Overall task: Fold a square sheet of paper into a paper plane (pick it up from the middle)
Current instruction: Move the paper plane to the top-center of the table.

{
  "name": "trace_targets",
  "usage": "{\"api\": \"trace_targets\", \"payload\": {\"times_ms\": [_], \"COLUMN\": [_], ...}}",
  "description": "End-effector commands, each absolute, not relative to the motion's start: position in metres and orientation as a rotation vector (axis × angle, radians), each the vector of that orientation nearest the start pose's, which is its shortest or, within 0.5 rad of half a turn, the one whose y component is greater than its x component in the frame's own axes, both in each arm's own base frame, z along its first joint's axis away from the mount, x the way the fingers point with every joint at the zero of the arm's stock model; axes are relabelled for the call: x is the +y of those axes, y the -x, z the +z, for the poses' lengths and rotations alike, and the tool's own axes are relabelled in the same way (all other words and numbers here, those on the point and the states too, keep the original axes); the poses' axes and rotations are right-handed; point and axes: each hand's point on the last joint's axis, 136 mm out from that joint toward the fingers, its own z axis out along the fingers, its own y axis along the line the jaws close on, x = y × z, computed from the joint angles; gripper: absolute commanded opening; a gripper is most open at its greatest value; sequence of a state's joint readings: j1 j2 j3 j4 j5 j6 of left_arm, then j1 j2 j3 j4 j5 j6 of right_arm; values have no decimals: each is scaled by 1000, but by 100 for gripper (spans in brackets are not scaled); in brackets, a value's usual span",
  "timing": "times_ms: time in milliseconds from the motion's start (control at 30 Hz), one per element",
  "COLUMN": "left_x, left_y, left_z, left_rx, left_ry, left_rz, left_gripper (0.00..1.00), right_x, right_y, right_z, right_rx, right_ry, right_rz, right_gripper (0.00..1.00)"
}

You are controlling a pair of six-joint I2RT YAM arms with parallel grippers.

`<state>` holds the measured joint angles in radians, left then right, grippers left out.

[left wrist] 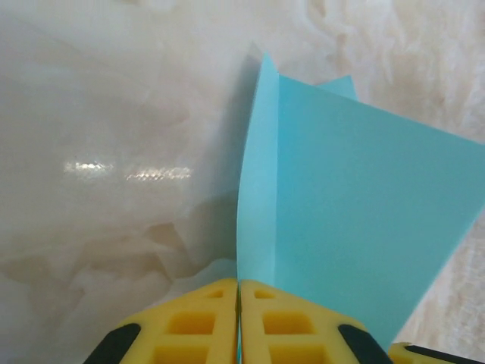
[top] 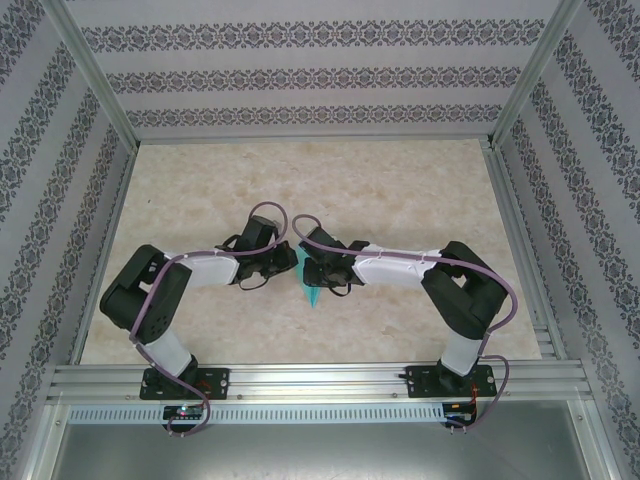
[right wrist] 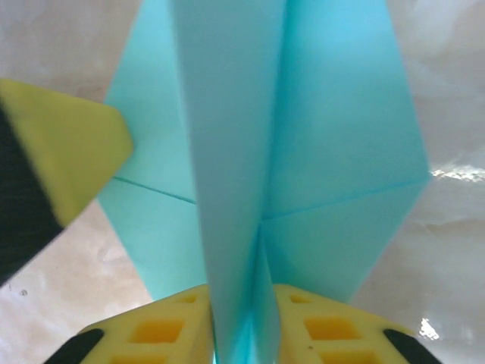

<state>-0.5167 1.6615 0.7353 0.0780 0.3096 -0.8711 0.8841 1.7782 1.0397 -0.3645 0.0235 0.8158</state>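
Paper plane, light-blue and half folded, held over table near its middle, between the two arms. Left gripper nearly shut beside the paper, yellow pads almost meeting with no paper held between them. From left wrist: one tall narrow flap standing upright at left, wider flat panel spreading to right. Right gripper closed narrow on thick centre fold, one yellow pad on each side and touching it. From right wrist: centre ridge running far, wings opening left and right, slanted creases on both. Yellow fingertip of left gripper just beside left wing; touching or not, cannot tell. From top: pointed tip of paper showing on near side of both grippers.
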Motion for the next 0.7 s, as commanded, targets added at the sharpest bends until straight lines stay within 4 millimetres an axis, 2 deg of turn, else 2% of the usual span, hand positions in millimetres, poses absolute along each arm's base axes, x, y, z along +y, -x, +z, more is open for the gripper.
{"api": "trace_targets", "payload": {"times_ms": [0,133,267,500,667], "left_x": [-232,-215,-189,-146,-126], "left_y": [-321,-322,-320,-313,-309], "left_z": [54,60,61,53,51], "left_rx": [2571,2562,2569,2605,2602], "left_ry": [334,375,440,550,604], "left_rz": [-956,-897,-786,-585,-505], "left_gripper": [15,22,30,49,65], "right_x": [311,312,315,319,321], "right_y": [-264,-264,-265,-266,-268], "right_z": [34,34,32,27,22], "right_rx": [2766,2772,2784,2802,2813], "right_ry": [90,98,110,124,114], "right_rz": [402,393,376,334,311], "right_gripper": [21,17,16,20,22]}}
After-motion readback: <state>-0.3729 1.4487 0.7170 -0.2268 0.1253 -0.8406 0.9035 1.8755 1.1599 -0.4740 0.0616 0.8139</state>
